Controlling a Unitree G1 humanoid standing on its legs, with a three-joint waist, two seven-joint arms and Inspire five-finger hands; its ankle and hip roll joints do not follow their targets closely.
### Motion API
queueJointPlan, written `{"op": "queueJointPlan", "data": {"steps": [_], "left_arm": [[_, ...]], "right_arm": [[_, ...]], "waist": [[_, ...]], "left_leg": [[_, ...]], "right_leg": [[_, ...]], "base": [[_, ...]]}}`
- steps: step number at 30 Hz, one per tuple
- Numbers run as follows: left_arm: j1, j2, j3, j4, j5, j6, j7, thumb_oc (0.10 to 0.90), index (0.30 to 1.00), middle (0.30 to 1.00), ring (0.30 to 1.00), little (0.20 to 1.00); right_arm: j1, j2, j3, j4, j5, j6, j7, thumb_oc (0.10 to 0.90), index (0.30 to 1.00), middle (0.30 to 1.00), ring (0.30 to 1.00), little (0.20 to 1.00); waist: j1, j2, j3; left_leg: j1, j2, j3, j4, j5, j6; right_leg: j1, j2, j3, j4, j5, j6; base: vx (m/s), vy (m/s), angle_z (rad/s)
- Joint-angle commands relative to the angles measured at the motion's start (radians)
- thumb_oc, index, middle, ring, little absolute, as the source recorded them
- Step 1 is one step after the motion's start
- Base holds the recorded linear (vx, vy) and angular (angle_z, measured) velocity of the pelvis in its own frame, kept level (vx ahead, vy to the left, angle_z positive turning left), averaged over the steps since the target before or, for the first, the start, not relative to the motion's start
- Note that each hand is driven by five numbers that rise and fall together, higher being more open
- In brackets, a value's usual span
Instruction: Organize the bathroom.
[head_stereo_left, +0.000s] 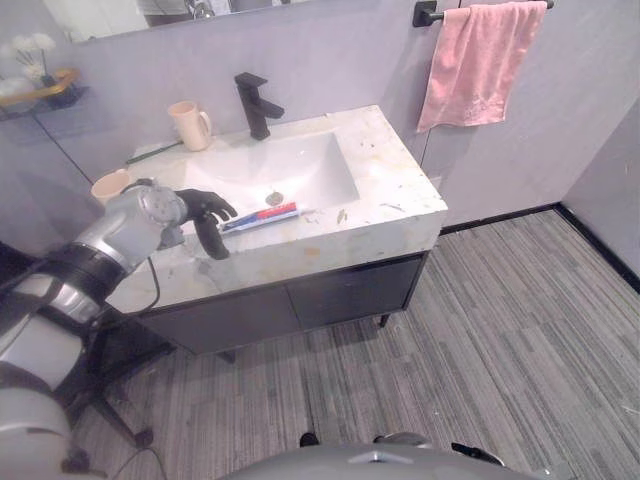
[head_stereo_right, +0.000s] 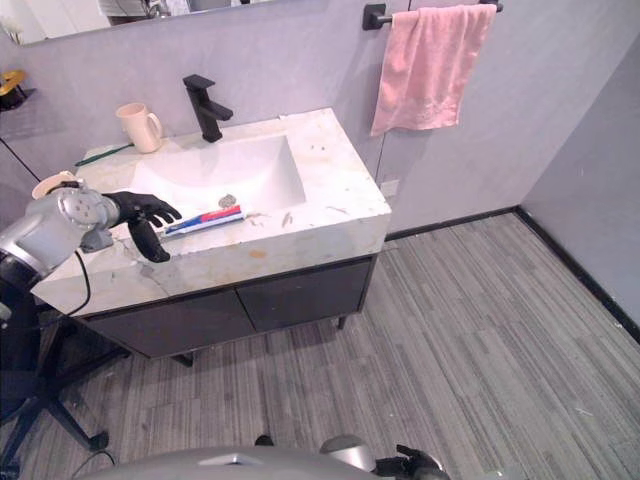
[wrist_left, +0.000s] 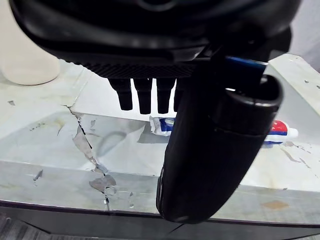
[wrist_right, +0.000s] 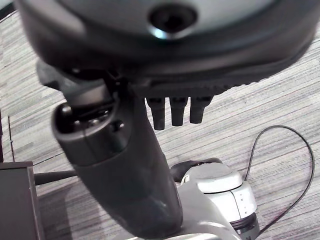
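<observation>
A: What is nearest, and what is hard to see?

B: The left hand hovers over the front left of the counter, fingers straight and loosely spread, thumb pointing down, holding nothing. Its thumb hides the middle of the toothpaste in the left wrist view, but the fingertips do not touch it. The right hand hangs over the striped floor, fingers straight, empty.

A: How does the toothpaste lie?

B: Flat on the counter's front strip, just in front of the basin. Its long axis runs left to right, along the front edge. In the left wrist view its capped end points away from the hand, toward the counter's right side.

A: What lies further back?

B: A beige mug stands at the back left, beside the black tap. A second cup sits at the left edge, partly behind the arm. A pink towel hangs on a bar on the wall.

A: Where is there room?

B: The counter right of the basin is bare marble up to its edge.
</observation>
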Motion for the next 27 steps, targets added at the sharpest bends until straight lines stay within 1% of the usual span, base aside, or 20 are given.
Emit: {"op": "queueJointPlan", "data": {"steps": [1, 8, 16, 20, 24, 26, 27], "left_arm": [[-0.107, 0.094, 0.141, 0.045, 0.059, -0.036, 0.077, 0.8, 0.9, 0.9, 0.9, 0.9], [-0.102, 0.086, 0.141, 0.055, 0.089, -0.037, 0.057, 0.8, 0.9, 0.9, 0.9, 0.9], [-0.069, 0.077, 0.157, 0.077, 0.104, -0.056, 0.072, 0.8, 0.9, 0.9, 0.9, 0.9], [-0.066, 0.068, 0.158, 0.082, 0.103, -0.046, 0.072, 0.8, 0.9, 0.9, 0.9, 0.9], [-0.053, 0.055, 0.163, 0.098, 0.109, -0.05, 0.067, 0.8, 0.9, 0.9, 0.9, 0.9], [-0.045, 0.049, 0.163, 0.105, 0.107, -0.051, 0.063, 0.64, 0.66, 0.66, 0.66, 0.66], [-0.038, 0.044, 0.164, 0.109, 0.106, -0.051, 0.06, 0.535, 0.502, 0.502, 0.502, 0.502]], "right_arm": [[0.002, -0.051, 0.01, 0.007, -0.004, -0.022, 0.002, 0.8, 0.9, 0.9, 0.9, 0.9], [0.006, -0.051, 0.013, -0.004, -0.012, -0.013, 0.003, 0.8, 0.9, 0.9, 0.9, 0.9], [0.008, -0.057, 0.005, -0.004, -0.012, -0.013, 0.003, 0.8, 0.9, 0.9, 0.9, 0.9], [0.013, -0.06, 0.0, -0.007, -0.013, -0.014, 0.002, 0.8, 0.9, 0.9, 0.9, 0.9], [0.019, -0.06, -0.005, -0.009, -0.007, -0.016, 0.002, 0.8, 0.9, 0.9, 0.9, 0.9], [0.023, -0.062, -0.011, -0.011, -0.008, -0.015, 0.002, 0.8, 0.9, 0.9, 0.9, 0.9], [0.026, -0.062, -0.014, -0.013, -0.009, -0.016, 0.001, 0.8, 0.9, 0.9, 0.9, 0.9]], "waist": [[0.0, 0.047, -0.024], [-0.009, 0.049, -0.027], [-0.017, 0.055, -0.022], [-0.024, 0.055, -0.02], [-0.03, 0.054, -0.02], [-0.034, 0.055, -0.019], [-0.036, 0.055, -0.019]], "left_leg": [[0.037, 0.015, -0.074, 0.021, -0.109, -0.021], [0.04, 0.013, -0.073, 0.018, -0.111, -0.02], [0.039, 0.008, -0.067, 0.02, -0.116, -0.017], [0.039, 0.008, -0.062, 0.022, -0.119, -0.017], [0.039, 0.007, -0.059, 0.025, -0.123, -0.014], [0.04, 0.006, -0.058, 0.025, -0.124, -0.013], [0.039, 0.005, -0.058, 0.026, -0.125, -0.012]], "right_leg": [[-0.053, 0.003, -0.099, 0.173, -0.158, 0.074], [-0.059, 0.002, -0.095, 0.175, -0.158, 0.077], [-0.069, -0.002, -0.089, 0.183, -0.16, 0.079], [-0.071, -0.005, -0.087, 0.187, -0.16, 0.082], [-0.075, -0.006, -0.084, 0.194, -0.163, 0.083], [-0.078, -0.006, -0.083, 0.198, -0.164, 0.084], [-0.08, -0.007, -0.081, 0.201, -0.166, 0.084]], "base": [[0.03, -0.009, 0.0], [0.0, -0.001, 0.0], [0.01, 0.001, -0.01], [0.02, -0.001, -0.05], [0.03, -0.003, -0.06], [0.03, 0.003, -0.04], [0.0, 0.0, 0.0]]}}
